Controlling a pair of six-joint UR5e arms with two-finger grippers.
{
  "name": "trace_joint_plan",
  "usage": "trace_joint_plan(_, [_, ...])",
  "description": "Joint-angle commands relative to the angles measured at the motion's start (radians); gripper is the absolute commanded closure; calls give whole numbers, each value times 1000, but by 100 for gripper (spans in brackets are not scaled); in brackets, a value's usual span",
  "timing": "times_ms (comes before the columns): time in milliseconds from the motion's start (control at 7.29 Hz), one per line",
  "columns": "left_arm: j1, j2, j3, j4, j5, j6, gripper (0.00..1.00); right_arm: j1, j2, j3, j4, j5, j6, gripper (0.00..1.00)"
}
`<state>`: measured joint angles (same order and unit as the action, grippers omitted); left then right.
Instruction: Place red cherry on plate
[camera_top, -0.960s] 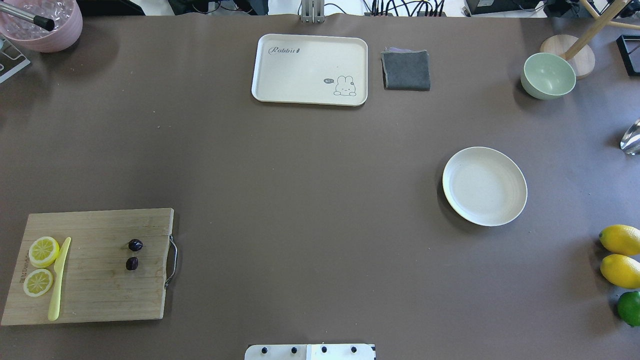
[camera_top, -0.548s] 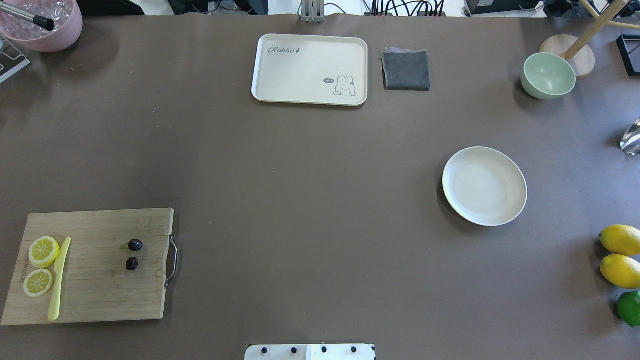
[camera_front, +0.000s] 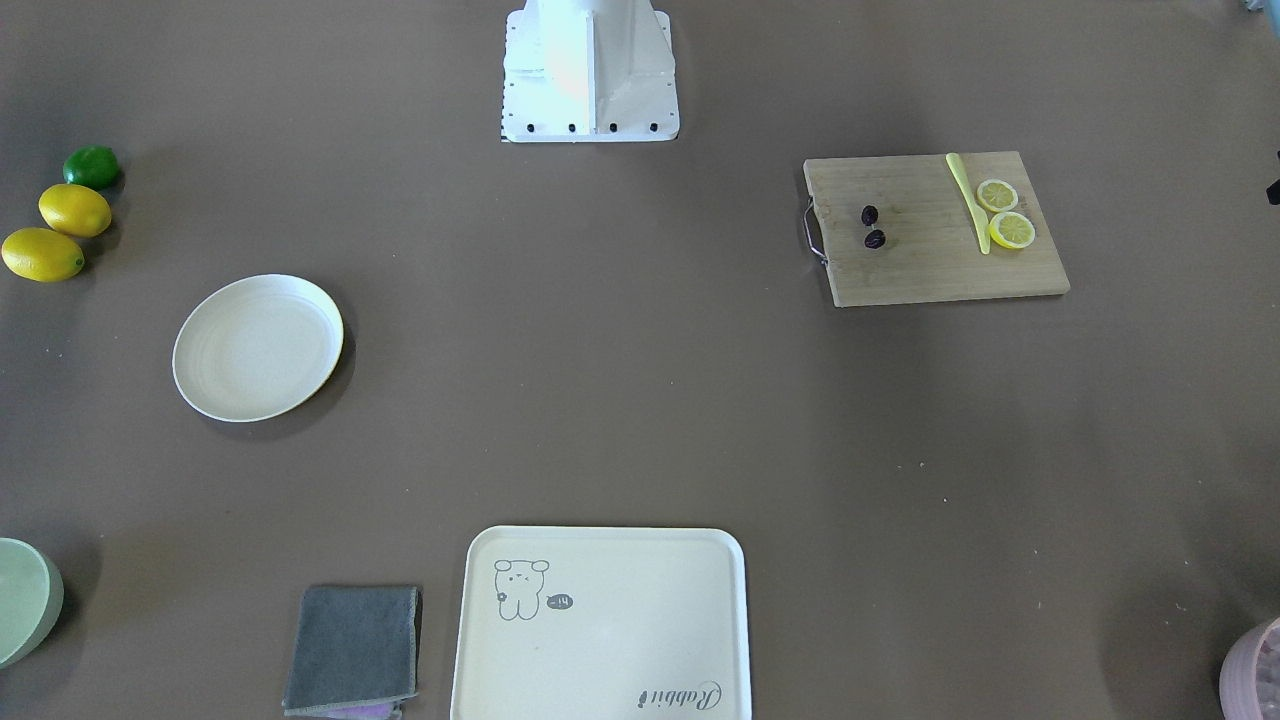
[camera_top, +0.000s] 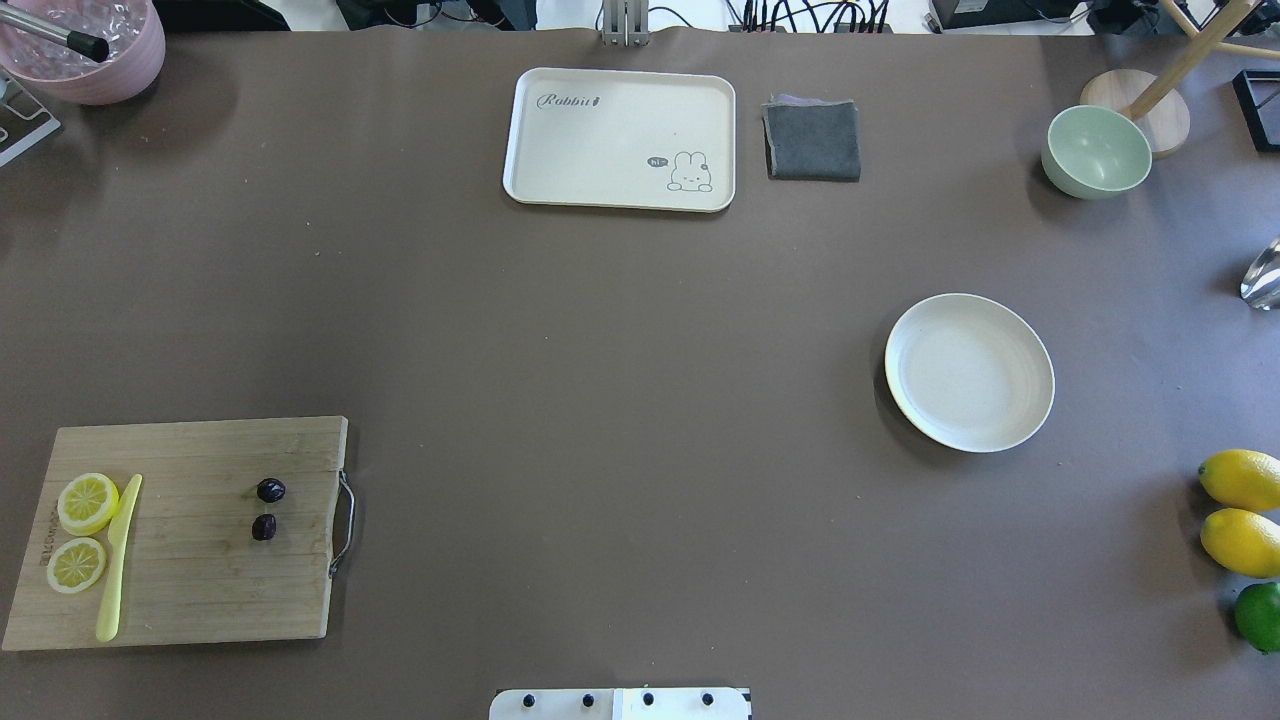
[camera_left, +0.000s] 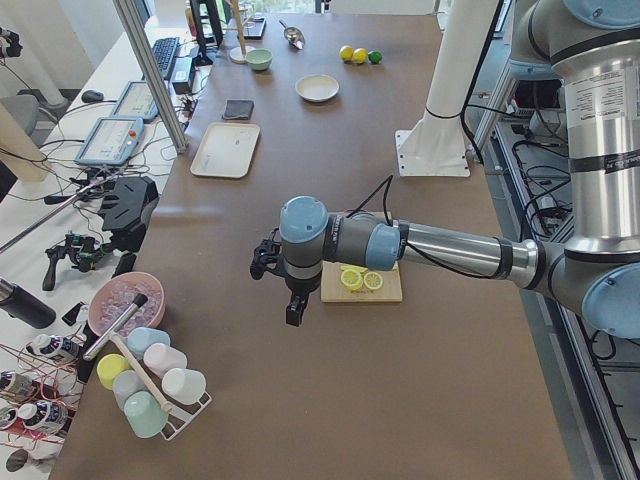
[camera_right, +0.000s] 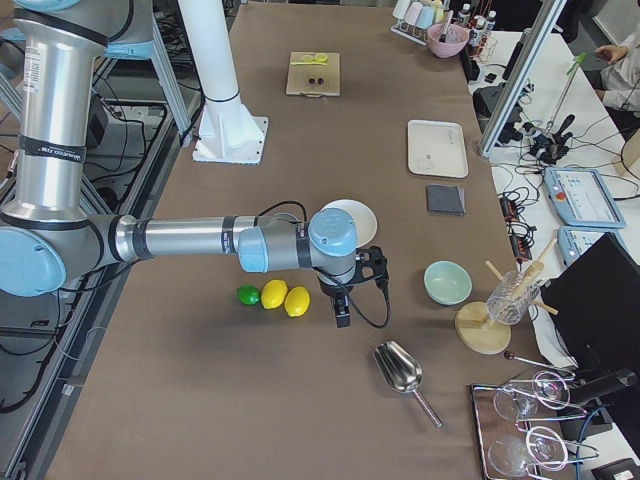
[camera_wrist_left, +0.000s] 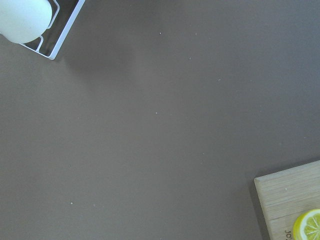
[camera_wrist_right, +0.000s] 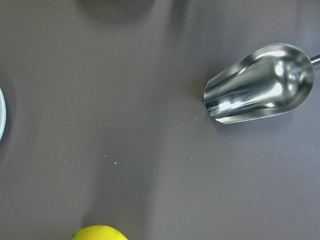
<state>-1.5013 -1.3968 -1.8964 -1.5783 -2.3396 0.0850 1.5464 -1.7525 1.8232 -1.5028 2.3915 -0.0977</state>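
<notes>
Left claw (camera_left: 293, 312) hangs just off the cutting board (camera_top: 190, 580), right claw (camera_right: 342, 316) near the plate (camera_top: 969, 372); released or clenched, I cannot tell. The red cherry (camera_top: 270, 490) lies on the board, well apart from the plate. Tiny and round, it could slip a pinch and roll away on the long carry. The table (camera_top: 600, 400) is plain matte brown, with cables (camera_top: 800, 15) and monitors (camera_right: 575, 195) beyond.

My left arm (camera_left: 450, 250) reaches out level, forearm straight, wrist turned so my left gripper (camera_left: 291, 303) hangs pointing down; my right arm (camera_right: 180, 238) stretches out level the same way, my right gripper (camera_right: 342, 312) pointing down too; whether either claw is parted or closed, I cannot tell.
</notes>
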Motion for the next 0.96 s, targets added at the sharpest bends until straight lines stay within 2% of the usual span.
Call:
trace_joint_plan(0, [6,2,0,-2,-12,-2,2,-2,-28,-10,82,1,-2,0])
trace_joint_plan(274, [6,-1,0,-2,-29,-8,2,-2,-59,-18,127,91,10,0])
trace_joint_plan(548, [6,-2,0,-3,-27,-8,2,-2,-55,-25,130,86,13,0])
trace_joint_plan(823, [9,-4,0,-6,-29,-11,2,-15,-44,-22,159,86,99,0])
